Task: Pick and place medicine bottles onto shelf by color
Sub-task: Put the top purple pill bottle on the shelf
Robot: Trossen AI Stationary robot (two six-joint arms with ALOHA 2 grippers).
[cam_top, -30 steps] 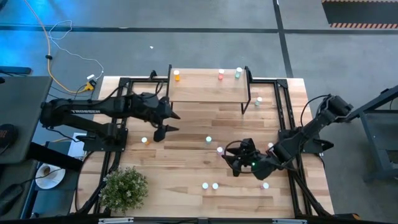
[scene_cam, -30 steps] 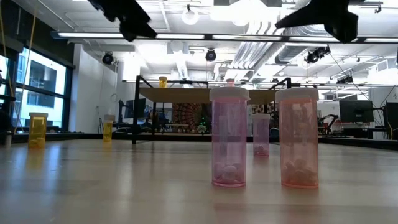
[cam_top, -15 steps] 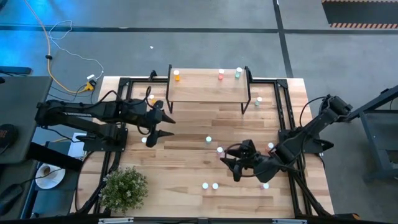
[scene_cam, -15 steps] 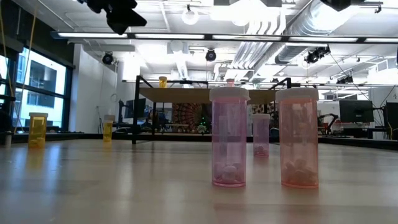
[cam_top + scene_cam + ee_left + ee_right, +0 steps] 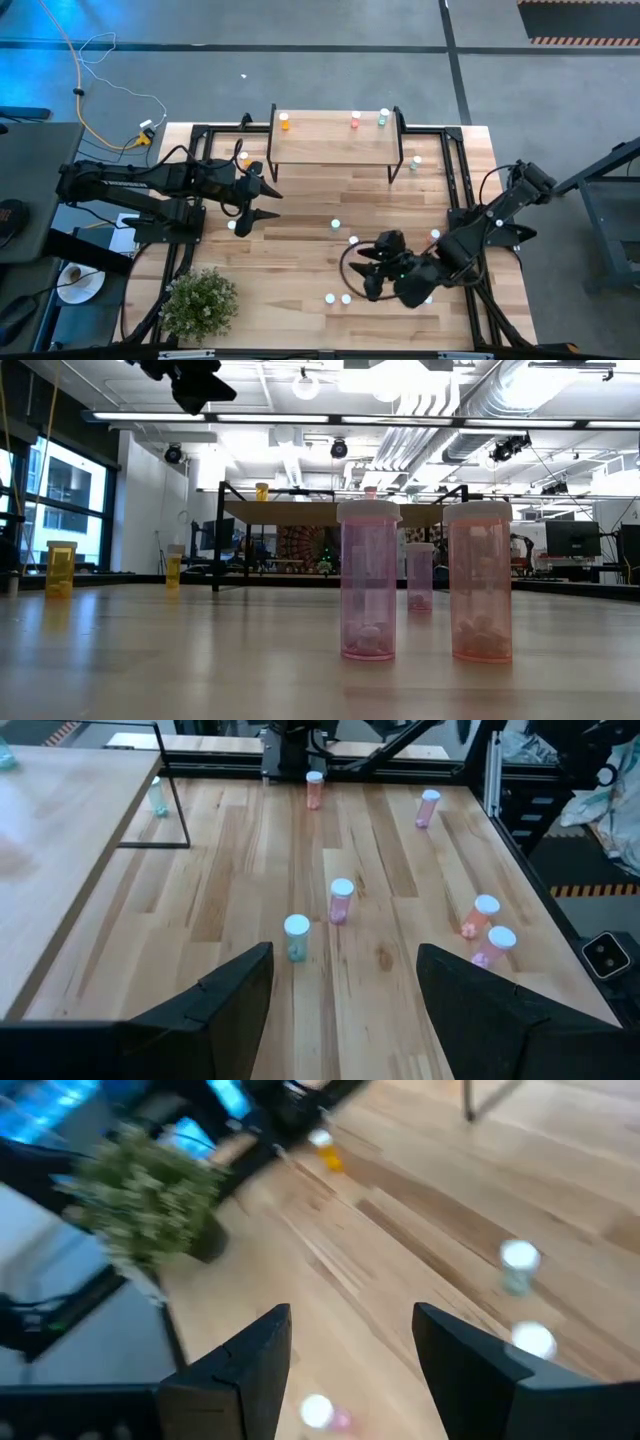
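Striped-wood tabletop (image 5: pixel 300 250) under bright shop lights; no legible writing anywhere. Left gripper (image 5: pixel 262 202) spread and empty — pale green bottle (image 5: pixel 296 937) and pink bottle (image 5: pixel 341 901) just ahead. Right gripper (image 5: pixel 366 272) parted, empty, two pink bottles (image 5: pixel 337 298) beside. Shelf (image 5: pixel 335 146) well beyond. Potted plant (image 5: pixel 150 1195) only in high and right wrist views.

No legible text, label or number on anything in view (bottles included)
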